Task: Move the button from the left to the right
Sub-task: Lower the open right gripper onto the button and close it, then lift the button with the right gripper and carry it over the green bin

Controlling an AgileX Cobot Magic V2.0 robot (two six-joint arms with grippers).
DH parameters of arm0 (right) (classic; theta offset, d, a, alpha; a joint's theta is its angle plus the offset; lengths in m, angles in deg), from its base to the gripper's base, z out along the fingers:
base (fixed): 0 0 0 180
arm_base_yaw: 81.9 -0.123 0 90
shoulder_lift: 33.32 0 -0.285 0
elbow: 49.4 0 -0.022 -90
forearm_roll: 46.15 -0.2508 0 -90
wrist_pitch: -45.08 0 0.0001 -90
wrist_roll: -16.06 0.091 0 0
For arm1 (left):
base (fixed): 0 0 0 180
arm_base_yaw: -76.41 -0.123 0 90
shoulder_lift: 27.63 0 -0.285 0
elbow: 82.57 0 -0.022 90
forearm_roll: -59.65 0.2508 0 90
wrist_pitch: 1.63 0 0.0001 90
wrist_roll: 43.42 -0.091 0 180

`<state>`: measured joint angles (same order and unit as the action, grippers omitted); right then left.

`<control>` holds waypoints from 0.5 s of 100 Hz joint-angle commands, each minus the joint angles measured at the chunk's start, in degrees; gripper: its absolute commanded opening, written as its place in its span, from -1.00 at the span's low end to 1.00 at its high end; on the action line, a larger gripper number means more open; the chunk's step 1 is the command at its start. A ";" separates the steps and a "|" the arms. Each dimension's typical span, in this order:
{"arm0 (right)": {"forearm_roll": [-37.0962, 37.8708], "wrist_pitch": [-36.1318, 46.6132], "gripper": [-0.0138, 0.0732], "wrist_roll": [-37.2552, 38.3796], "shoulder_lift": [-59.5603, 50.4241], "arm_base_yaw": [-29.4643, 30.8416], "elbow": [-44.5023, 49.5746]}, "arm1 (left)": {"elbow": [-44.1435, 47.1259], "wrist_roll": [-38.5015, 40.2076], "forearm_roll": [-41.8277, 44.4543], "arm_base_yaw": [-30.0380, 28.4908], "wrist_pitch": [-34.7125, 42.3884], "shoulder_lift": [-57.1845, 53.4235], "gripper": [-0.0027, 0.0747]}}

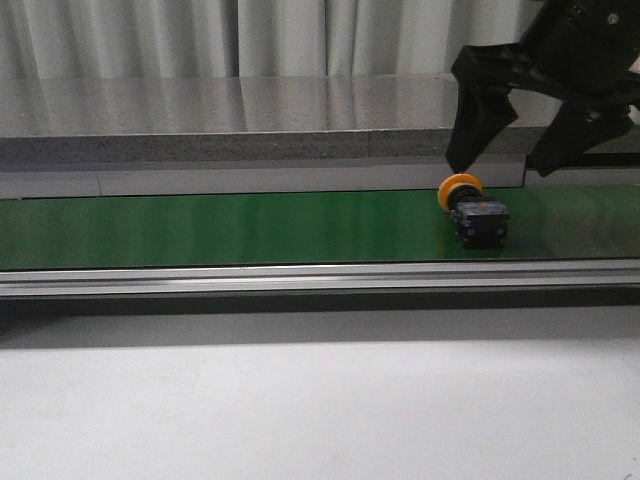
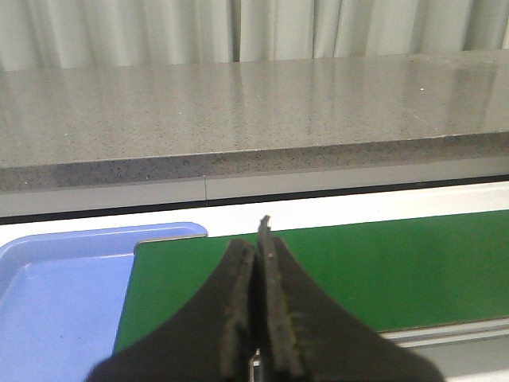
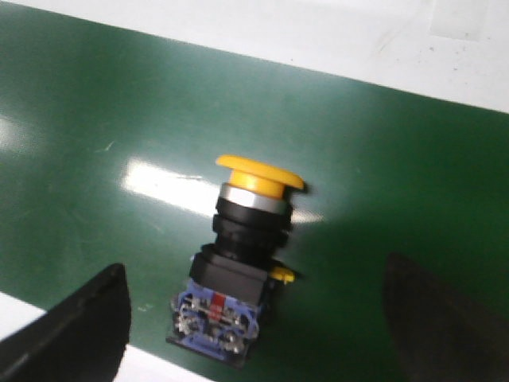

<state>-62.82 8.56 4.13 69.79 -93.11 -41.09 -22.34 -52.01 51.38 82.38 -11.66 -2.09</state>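
The button (image 1: 474, 208) lies on its side on the green belt (image 1: 220, 228), toward the right. It has an orange-yellow cap and a dark body with blue and red marks. My right gripper (image 1: 500, 165) hangs open just above it, one finger (image 1: 478, 118) over the cap, not touching. In the right wrist view the button (image 3: 238, 255) lies between my spread right gripper (image 3: 262, 318) fingers. My left gripper (image 2: 258, 263) is shut and empty, held level short of the belt, pointing toward its left end (image 2: 382, 263).
A blue tray (image 2: 56, 302) sits left of the belt's end. A metal rail (image 1: 300, 277) runs along the belt's front edge. A grey stone ledge (image 1: 250, 120) and white curtains stand behind. A white table surface (image 1: 300, 410) lies in front.
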 commanded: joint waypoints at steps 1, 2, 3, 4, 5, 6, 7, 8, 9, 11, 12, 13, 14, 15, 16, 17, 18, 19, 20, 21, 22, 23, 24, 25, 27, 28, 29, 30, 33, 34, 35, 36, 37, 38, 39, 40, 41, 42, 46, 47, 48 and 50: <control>0.55 2.22 0.77 -0.51 -0.43 0.00 -2.64 | -1.73 0.24 -0.71 0.22 4.84 0.39 -0.98; 0.78 2.22 0.77 -0.51 -0.08 0.00 -2.64 | -1.73 0.24 -0.71 0.22 4.84 0.39 -0.98; 0.83 2.14 0.77 -0.51 0.07 0.00 -2.70 | -1.73 0.24 -0.71 0.22 4.84 0.39 -0.98; 0.96 2.14 0.77 -0.51 0.21 0.00 -2.73 | -1.73 0.24 -0.71 0.22 4.84 0.39 -0.98; 1.08 2.07 0.77 -0.51 0.43 0.00 -2.80 | -1.73 0.24 -0.71 0.22 4.84 0.39 -0.98; 1.09 2.08 0.77 -0.51 0.55 0.00 -2.78 | -1.73 0.24 -0.71 0.22 4.84 0.39 -0.98; 1.28 1.99 0.77 -0.51 0.83 0.00 -2.78 | -1.73 0.24 -0.71 0.22 4.84 0.39 -0.98; 1.38 1.99 0.77 -0.51 0.97 0.00 -2.78 | -1.73 0.24 -0.71 0.22 4.84 0.39 -0.98; 1.50 1.84 0.77 -0.51 1.22 0.00 -2.78 | -1.73 0.24 -0.71 0.22 4.84 0.39 -0.98; 1.57 1.70 0.77 -0.51 1.43 0.00 -2.78 | -1.73 0.24 -0.71 0.22 4.84 0.39 -0.98; 1.73 1.65 0.77 -0.51 1.65 0.00 -2.78 | -1.73 0.24 -0.71 0.22 4.84 0.39 -0.98; 1.84 1.51 0.77 -0.51 1.78 0.00 -2.78 | -1.73 0.24 -0.71 0.22 4.84 0.39 -0.98; 1.99 1.41 0.77 -0.51 2.06 0.00 -2.78 | -1.73 0.24 -0.71 0.22 4.84 0.39 -0.98; 2.00 1.35 0.77 -0.51 2.17 0.00 -2.78 | -1.73 0.24 -0.71 0.22 4.84 0.39 -0.98; 2.22 1.20 0.77 -0.51 2.35 0.00 -2.78 | -1.73 0.24 -0.71 0.22 4.84 0.39 -0.98; 2.30 1.11 0.77 -0.51 2.48 0.00 -2.78 | -1.73 0.24 -0.71 0.22 4.84 0.39 -0.98; 2.43 0.92 0.77 -0.51 2.62 0.00 -2.78 | -1.73 0.24 -0.71 0.22 4.84 0.39 -0.98; 2.61 0.82 0.77 -0.51 2.83 0.00 -2.78 | -1.73 0.24 -0.71 0.22 4.84 0.39 -0.98; 2.73 0.59 0.77 -0.51 2.93 0.00 -2.78 | -1.73 0.24 -0.71 0.22 4.84 0.39 -0.98; 2.93 0.48 0.77 -0.51 3.17 0.00 -2.78 | -1.73 0.24 -0.71 0.22 4.84 0.39 -0.98; 3.03 0.36 0.77 -0.51 3.27 0.00 -2.78 | -1.73 0.24 -0.71 0.22 4.84 0.39 -0.98; 3.18 0.12 0.77 -0.51 3.42 0.00 -2.78 | -1.73 0.24 -0.71 0.22 4.84 0.39 -0.98; 3.19 0.00 0.77 -0.51 3.51 0.00 -2.78 | -1.73 0.24 -0.71 0.22 4.84 0.39 -0.98; 3.27 -0.27 0.77 -0.51 3.62 0.00 -2.78 | -1.73 0.24 -0.71 0.22 4.84 0.39 -0.98; 3.34 -0.67 0.77 -0.51 3.86 0.00 -2.78 | -1.73 0.24 -0.71 0.22 4.84 0.39 -0.98; 3.34 -0.79 0.76 -0.51 3.86 0.00 -2.78 | -1.73 0.24 -0.71 0.22 4.84 0.39 -0.98; 3.34 -0.91 0.75 -0.51 3.92 0.00 -2.78 | -1.73 0.24 -0.71 0.22 4.84 0.39 -0.98; 3.34 -1.18 0.73 -0.51 3.98 0.00 -2.78 | -1.73 0.24 -0.71 0.22 4.84 0.39 -0.98; 3.34 -1.72 0.67 -0.51 3.99 0.00 -2.78 | -1.73 0.24 -0.71 0.22 4.84 0.39 -0.98; 3.34 -1.92 0.64 -0.51 3.99 0.00 -2.78 | -1.73 0.24 -0.71 0.22 4.84 0.39 -0.98; 3.34 -2.04 0.60 -0.51 3.99 0.00 -2.78 | -1.73 0.24 -0.71 0.22 4.84 0.39 -0.98; 3.34 -2.14 0.57 -0.51 3.99 0.00 -2.78 | -1.73 0.24 -0.71 0.22 4.84 0.39 -0.98; 3.34 -2.33 0.52 -0.45 3.99 0.00 -2.78 | -1.73 0.24 -0.71 0.22 4.84 0.39 -0.98; 3.34 -2.42 0.48 -0.45 3.92 0.00 -2.81 | -1.73 0.24 -0.71 0.22 4.84 0.39 -0.98; 3.34 -2.55 0.45 -0.45 3.91 0.00 -2.81 | -1.73 0.24 -0.71 0.22 4.84 0.39 -0.98; 3.34 -2.63 0.39 -0.45 3.84 0.00 -2.81 | -1.73 0.24 -0.71 0.22 4.84 0.39 -0.98; 3.34 -2.82 0.35 -0.45 3.84 0.00 -2.81 | -1.73 0.24 -0.71 0.22 4.84 0.39 -0.98; 3.34 -2.93 0.28 -0.45 3.77 0.00 -2.89 | -1.73 0.24 -0.71 0.22 4.84 0.39 -0.98; 3.34 -3.81 0.09 -0.45 3.68 0.00 -3.09 | -1.73 0.24 -0.71 0.22 4.84 0.39 -0.98; 3.34 -3.96 0.02 -0.45 3.68 0.00 -3.20 | -1.73 0.24 -0.71 0.22 4.74 0.39 -0.98; 3.34 -4.30 -0.02 -0.45 3.68 0.00 -3.28 | -1.73 0.24 -0.71 0.22 4.73 0.39 -0.98; 3.34 -4.73 -0.12 -0.45 3.64 0.00 -3.58 | -1.73 0.24 -0.71 0.22 4.73 0.39 -0.98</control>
<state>-59.11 4.81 4.13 75.88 -93.11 -42.44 -22.34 -52.01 51.38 82.38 -11.66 -2.09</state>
